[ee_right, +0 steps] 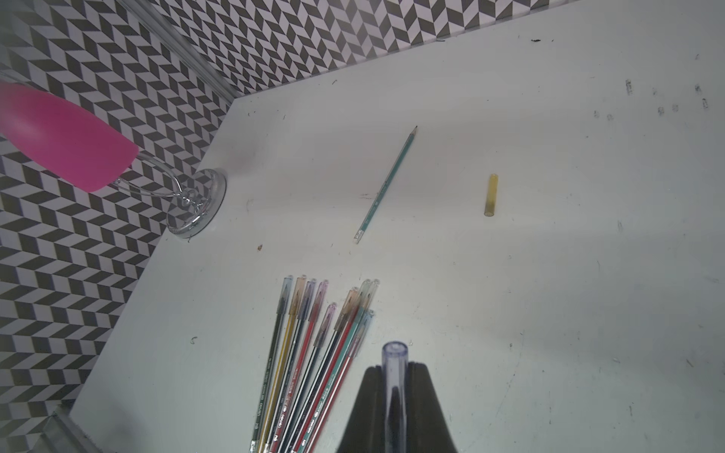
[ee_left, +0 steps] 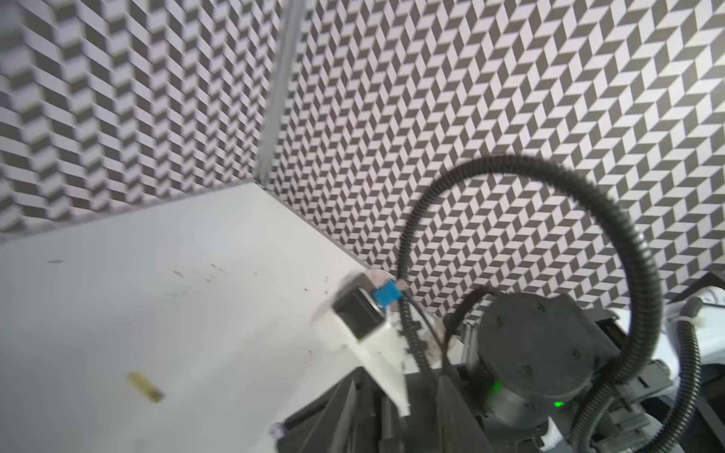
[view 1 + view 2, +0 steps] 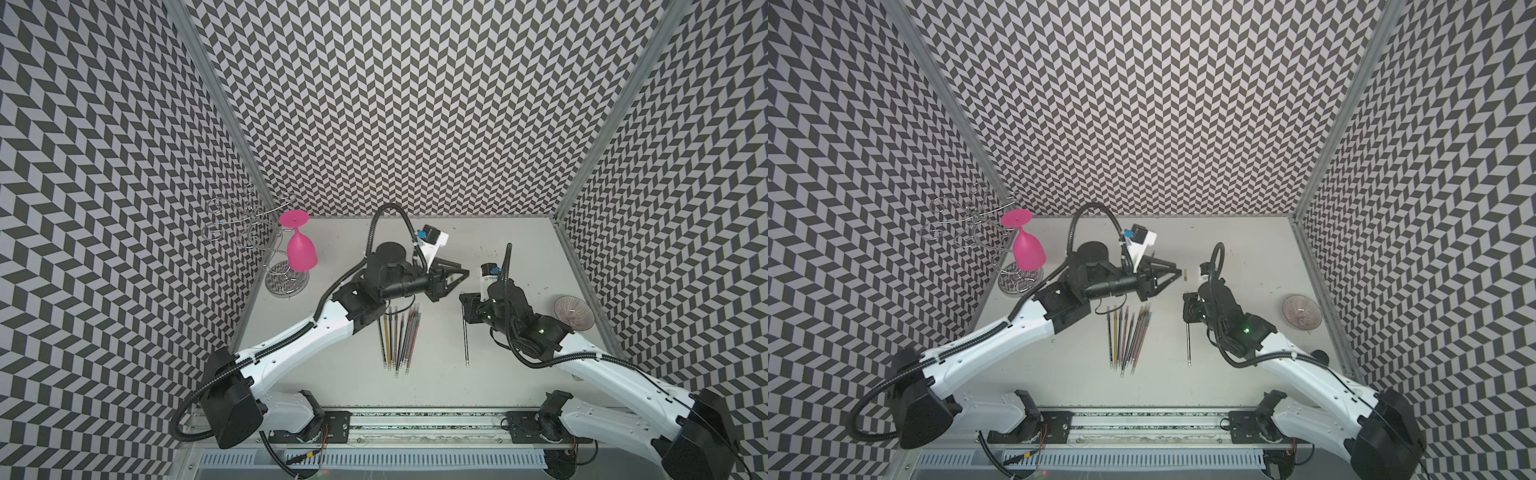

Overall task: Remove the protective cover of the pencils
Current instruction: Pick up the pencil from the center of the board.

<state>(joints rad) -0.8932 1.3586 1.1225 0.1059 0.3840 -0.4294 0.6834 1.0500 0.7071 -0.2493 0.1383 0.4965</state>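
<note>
Capped pencil (image 3: pixel 466 340) gripped
My right tool (image 1: pixel 394 370) pinches the capped pencil; whether my left tool (image 3: pixel 1177 273) is spread, I cannot tell.

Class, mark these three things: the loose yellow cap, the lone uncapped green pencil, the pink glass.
yellow cap (image 1: pixel 491 195), right wrist view, mid-tube.
uncapped green pencil (image 1: pixel 386 184), right wrist view, mid-shaft.
pink glass (image 3: pixel 302 249), in a top view, bowl.

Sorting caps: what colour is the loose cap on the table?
The cap is yellow; best in right wrist view.
</note>
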